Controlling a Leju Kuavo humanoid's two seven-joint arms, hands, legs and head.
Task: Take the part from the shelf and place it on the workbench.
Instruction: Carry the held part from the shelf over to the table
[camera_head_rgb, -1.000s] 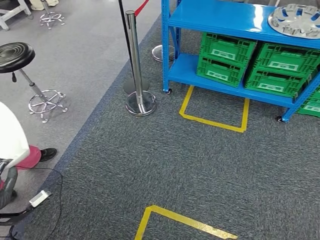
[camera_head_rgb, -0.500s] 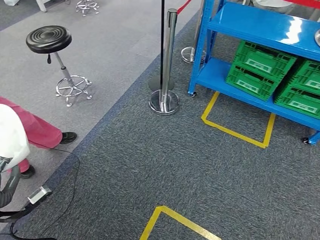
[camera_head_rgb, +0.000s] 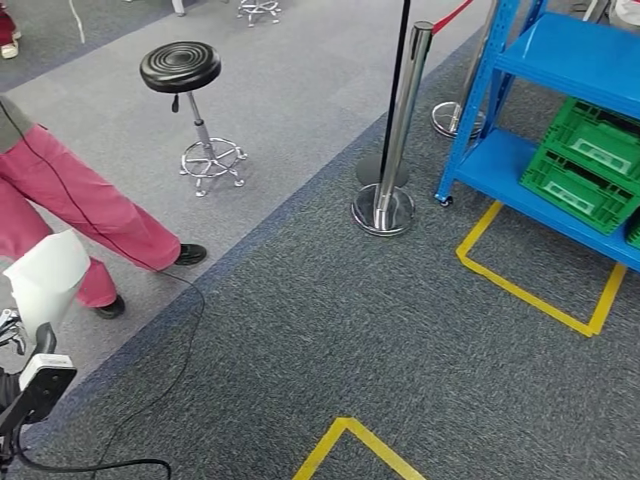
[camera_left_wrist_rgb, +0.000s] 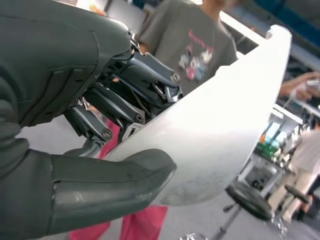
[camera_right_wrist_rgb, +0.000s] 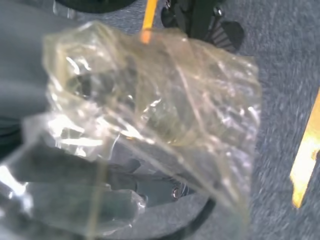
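Note:
My left hand (camera_left_wrist_rgb: 94, 115) grips a white curved part (camera_left_wrist_rgb: 226, 120), thumb beneath its edge and dark fingers on its inner side. In the head view the same white part (camera_head_rgb: 45, 282) stands at the far left with my left hand (camera_head_rgb: 10, 330) just below it. Clear crinkled plastic film (camera_right_wrist_rgb: 158, 100) covers my right hand (camera_right_wrist_rgb: 113, 185), and how its fingers lie is blurred. The blue shelf (camera_head_rgb: 573, 60) stands at the upper right, with green crates (camera_head_rgb: 596, 160) on its lower level.
A chrome stanchion (camera_head_rgb: 392, 130) with a red belt stands left of the shelf. A black stool (camera_head_rgb: 181, 70) is on the light floor. A person in pink trousers (camera_head_rgb: 68, 200) stands close on my left. A black cable (camera_head_rgb: 181, 330) and yellow tape (camera_head_rgb: 528, 290) lie on the carpet.
The camera has turned left, so the shelf, stanchion and stool have slid to the right of the picture. The person's pink trousers now show more fully.

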